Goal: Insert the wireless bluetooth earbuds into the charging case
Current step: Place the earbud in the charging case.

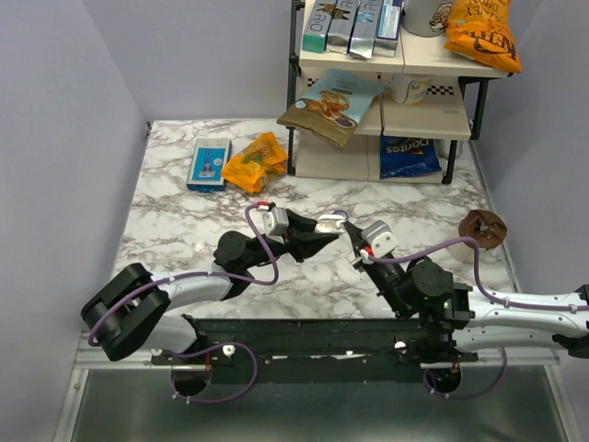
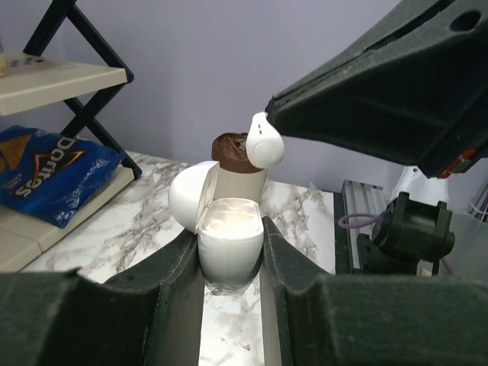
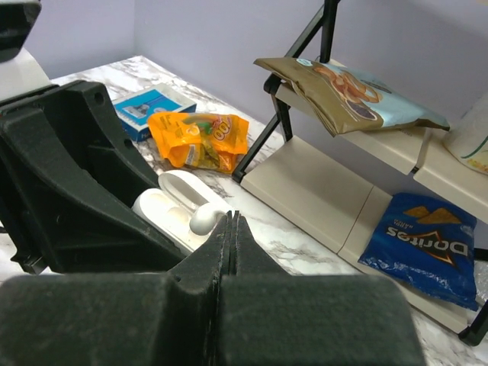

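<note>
My left gripper point(image 2: 230, 229) is shut on the charging case point(image 2: 229, 255), a small pale rounded shell held upright, its lid point(image 2: 188, 195) hinged open to the left. My right gripper point(image 2: 274, 108) is shut on one pale earbud point(image 2: 264, 142) and holds it just above and to the right of the open case. In the right wrist view the earbud point(image 3: 204, 219) sits at my closed fingertips point(image 3: 232, 217), right over the case point(image 3: 162, 207). In the top view both grippers meet at mid-table, left point(image 1: 322, 230) and right point(image 1: 352, 234). The other earbud is not visible.
A black shelf rack point(image 1: 386, 101) with snack bags stands at the back right, a blue Doritos bag point(image 1: 408, 155) on its lowest shelf. An orange snack bag point(image 1: 255, 162) and a blue box point(image 1: 208, 164) lie at the back left. A brown round object point(image 1: 483, 227) sits at the right edge.
</note>
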You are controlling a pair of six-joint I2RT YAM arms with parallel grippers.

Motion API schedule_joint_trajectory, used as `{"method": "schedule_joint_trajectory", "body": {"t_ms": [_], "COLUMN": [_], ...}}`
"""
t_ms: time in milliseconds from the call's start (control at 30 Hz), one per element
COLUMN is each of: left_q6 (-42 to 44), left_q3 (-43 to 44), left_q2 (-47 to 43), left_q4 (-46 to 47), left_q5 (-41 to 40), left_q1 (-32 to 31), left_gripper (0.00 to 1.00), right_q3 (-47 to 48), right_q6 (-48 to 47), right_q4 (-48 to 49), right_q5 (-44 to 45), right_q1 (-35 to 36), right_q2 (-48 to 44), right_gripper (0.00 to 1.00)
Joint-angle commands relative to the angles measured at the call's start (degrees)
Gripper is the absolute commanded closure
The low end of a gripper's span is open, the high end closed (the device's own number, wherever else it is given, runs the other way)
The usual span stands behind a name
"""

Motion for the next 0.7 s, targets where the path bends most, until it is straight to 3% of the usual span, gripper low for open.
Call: {"method": "schedule_joint_trajectory", "body": {"t_ms": [0,667], "left_q6": [1.12,0.15], "left_q3": [2.49,3.55], "left_q2": [-1.04,-2.62], "left_q4": [15.65,14.77], "left_q5": [2.41,2.5], "left_q1": [0.22,-0.3], "left_gripper": [1.0,1.0], "right_q3": [0.06,-0.3], "right_q6": [-0.49,-1.02], "right_q4": [2.36,3.67], "right_q5": [1.67,2.47], "right_q1": [0.53,0.62], "right_q2": [0.59,1.73], "right_gripper": [0.99,0.99]}}
